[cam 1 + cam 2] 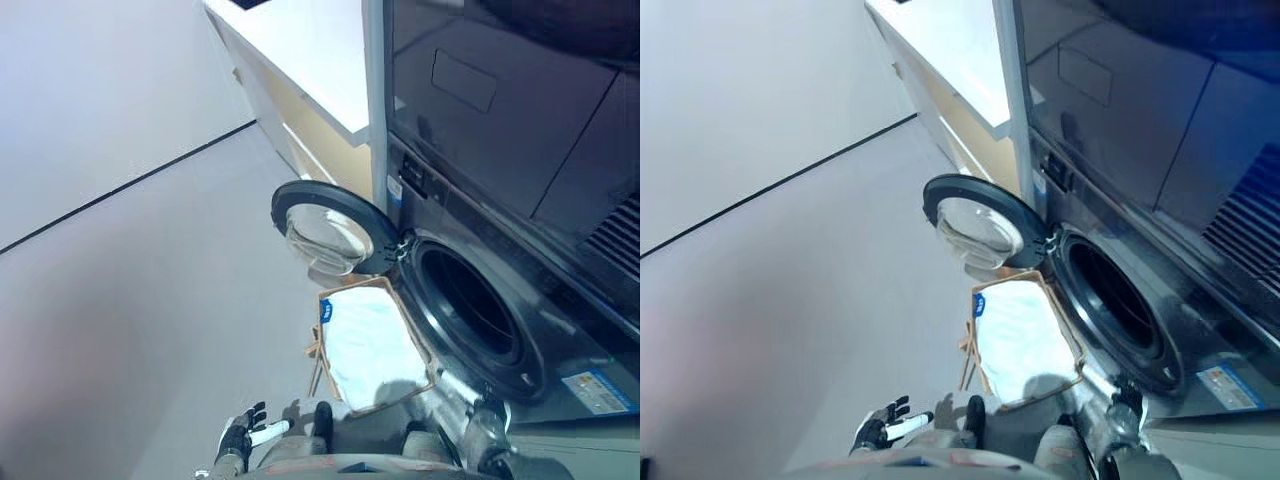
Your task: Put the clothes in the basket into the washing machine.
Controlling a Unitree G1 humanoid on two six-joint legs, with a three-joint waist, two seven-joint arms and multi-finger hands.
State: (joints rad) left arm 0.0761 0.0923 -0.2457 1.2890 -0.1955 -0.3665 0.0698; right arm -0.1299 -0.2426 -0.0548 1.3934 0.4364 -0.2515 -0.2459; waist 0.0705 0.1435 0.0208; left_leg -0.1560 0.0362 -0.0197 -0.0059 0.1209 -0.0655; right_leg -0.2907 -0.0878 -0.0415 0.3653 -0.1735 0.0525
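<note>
A brown basket (429,356) stands on the floor before the washing machine (520,200), filled with pale white-blue clothes (368,342). The machine's round door (322,228) hangs open to the left, and the dark drum opening (470,306) is beside the basket. My left hand (243,433) shows low at the bottom edge, left of the basket, with its fingers spread and holding nothing. My right hand (1126,402) shows at the bottom right, near the basket's right corner and under the drum opening; its fingers are hard to make out.
A white counter with pale yellow cabinet fronts (310,70) runs along the wall left of the machine. Grey floor (150,300) with a black line stretches to the left.
</note>
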